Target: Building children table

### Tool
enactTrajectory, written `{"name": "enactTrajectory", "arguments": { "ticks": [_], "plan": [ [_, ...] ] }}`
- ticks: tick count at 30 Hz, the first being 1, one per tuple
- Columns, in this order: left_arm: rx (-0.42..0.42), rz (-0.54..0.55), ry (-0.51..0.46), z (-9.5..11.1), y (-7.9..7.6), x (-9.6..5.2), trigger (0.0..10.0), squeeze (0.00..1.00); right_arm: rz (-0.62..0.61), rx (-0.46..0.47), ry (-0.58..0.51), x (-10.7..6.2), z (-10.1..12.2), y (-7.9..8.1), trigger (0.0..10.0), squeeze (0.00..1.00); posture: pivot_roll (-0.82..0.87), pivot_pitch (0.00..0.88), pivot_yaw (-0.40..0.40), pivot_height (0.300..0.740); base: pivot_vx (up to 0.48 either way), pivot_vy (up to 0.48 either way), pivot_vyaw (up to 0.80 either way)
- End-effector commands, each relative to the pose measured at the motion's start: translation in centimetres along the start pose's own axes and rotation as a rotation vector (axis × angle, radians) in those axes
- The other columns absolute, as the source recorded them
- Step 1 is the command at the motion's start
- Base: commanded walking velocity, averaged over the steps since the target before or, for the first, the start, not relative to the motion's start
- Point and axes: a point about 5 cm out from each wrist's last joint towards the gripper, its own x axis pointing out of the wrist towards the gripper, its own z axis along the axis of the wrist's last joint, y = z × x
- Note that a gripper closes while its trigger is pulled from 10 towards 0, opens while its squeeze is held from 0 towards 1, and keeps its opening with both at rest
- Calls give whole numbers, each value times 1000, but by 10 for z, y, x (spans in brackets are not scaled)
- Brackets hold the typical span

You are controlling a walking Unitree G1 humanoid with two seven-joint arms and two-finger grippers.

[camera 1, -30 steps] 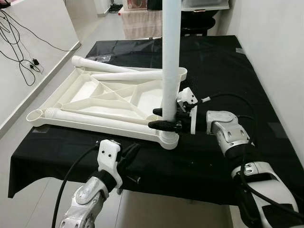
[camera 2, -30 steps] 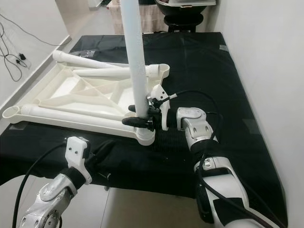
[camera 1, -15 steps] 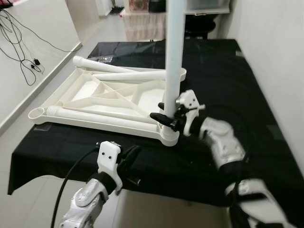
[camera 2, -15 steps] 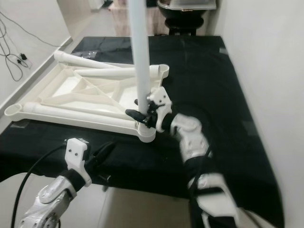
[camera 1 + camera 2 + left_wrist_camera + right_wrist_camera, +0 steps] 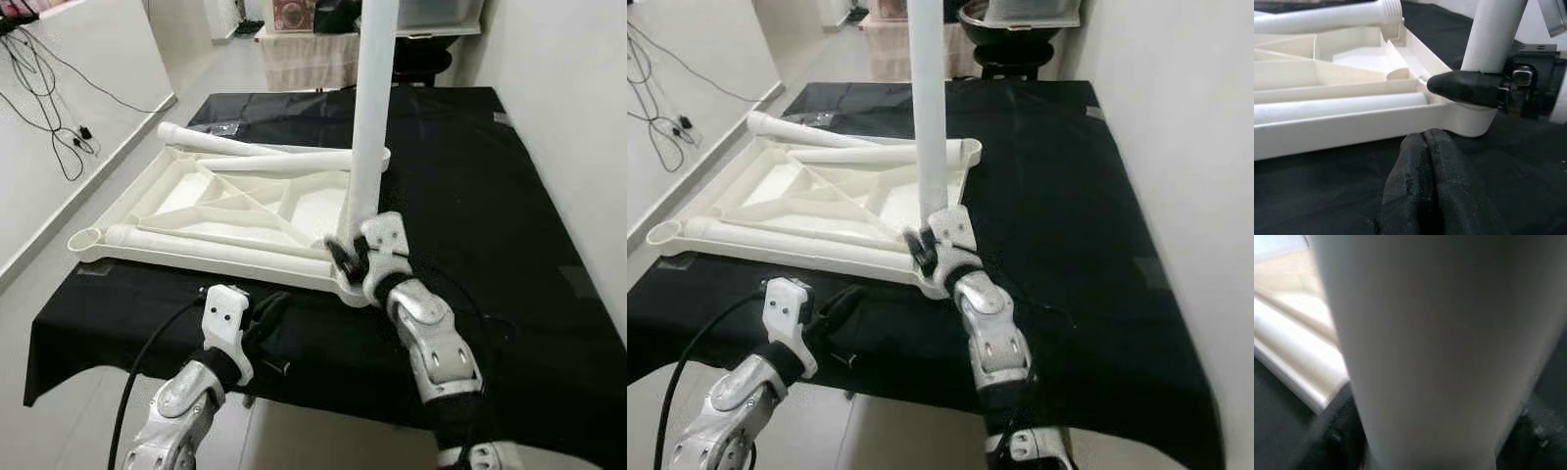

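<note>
A white children's tabletop [image 5: 176, 191] lies upside down on the black-covered table [image 5: 470, 186]. One white leg [image 5: 370, 127] stands upright in its near right corner socket [image 5: 351, 289]. My right gripper [image 5: 345, 257] is shut on this leg just above the socket; a black finger [image 5: 1464, 88] crosses the leg's front, and the leg [image 5: 1430, 352] looms close in the right wrist view. Three more legs lie loose on the tabletop, one along the near rail [image 5: 216, 250]. My left gripper [image 5: 266, 315] hovers at the table's near edge, shut and empty, its fingers [image 5: 1425, 161] pressed together.
A white wall runs along the table's right side. Black cables [image 5: 49, 108] hang against a white wall at the left. A cloth-covered cabinet [image 5: 304, 54] and a dark chair stand beyond the far end. Bare black cloth stretches right of the tabletop.
My right arm has swung from the leg's right side round to the near side, its gripper staying on the leg. The left arm has hardly moved.
</note>
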Motion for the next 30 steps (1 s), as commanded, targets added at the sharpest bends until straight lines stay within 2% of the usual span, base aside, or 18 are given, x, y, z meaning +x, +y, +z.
{"name": "enactTrajectory", "arguments": {
  "ticks": [1, 3, 4, 5, 6, 7, 8, 17, 18, 19, 20, 23, 30],
  "plan": [
    [8, 7, 13, -2, 2, -2, 10000, 0, 113, 12, -60, 3, 15, 7, 10000, 1000, -2, 137, 69, 740, 0, 0, 0],
    [8, 7, 13, -2, 2, -2, 10000, 0, 113, 12, -60, 3, 15, 7, 10000, 1000, -2, 137, 69, 740, 0, 0, 0],
    [6, 4, 13, -2, 1, -2, 10000, 0, 349, -10, -159, 3, 40, 10, 10000, 1000, -2, 136, 68, 740, 0, 0, 0],
    [5, 3, 13, -2, 1, -1, 10000, 0, 450, -28, -183, 2, 49, 9, 10000, 1000, 1, 138, 67, 740, 0, 0, 0],
    [5, 3, 13, -2, 1, -1, 10000, 0, 450, -28, -183, 2, 49, 9, 10000, 1000, 1, 138, 67, 740, 0, 0, 0],
    [4, 3, 12, -2, 1, -1, 10000, 0, 540, -85, -189, 1, 54, 8, 10000, 0, 3, 138, 65, 740, 0, 0, 0],
    [4, 2, 11, -2, 0, -2, 10000, 0, 604, -124, -179, 1, 56, 6, 10000, 0, 7, 139, 64, 740, 0, 0, 0],
    [4, 2, 11, -2, 0, -2, 10000, 0, 604, -124, -179, 1, 56, 6, 10000, 0, 7, 139, 64, 740, 0, 0, 0],
    [3, 2, 11, -2, 0, -2, 10000, 0, 659, -149, -168, 1, 56, 5, 10000, 0, 9, 139, 64, 740, 0, 0, 0],
    [4, 2, 11, -2, -2, -3, 10000, 0, 757, -148, -137, 8, 58, 2, 6235, 0, 31, 152, 60, 740, 0, 0, 0],
    [5, 2, 11, -2, -3, -4, 10000, 0, 827, -130, -112, 12, 60, 0, 0, 0, 33, 154, 60, 740, 0, 0, 0],
    [6, 1, 11, -2, -5, -5, 10000, 0, 898, -108, -78, 17, 61, -2, 0, 0, 35, 157, 59, 740, 0, 0, 0],
    [6, 1, 10, -2, -6, -6, 10000, 0, 889, -99, -78, 16, 57, -5, 0, 0, 28, 163, 64, 740, 0, 0, 0]
  ]
}}
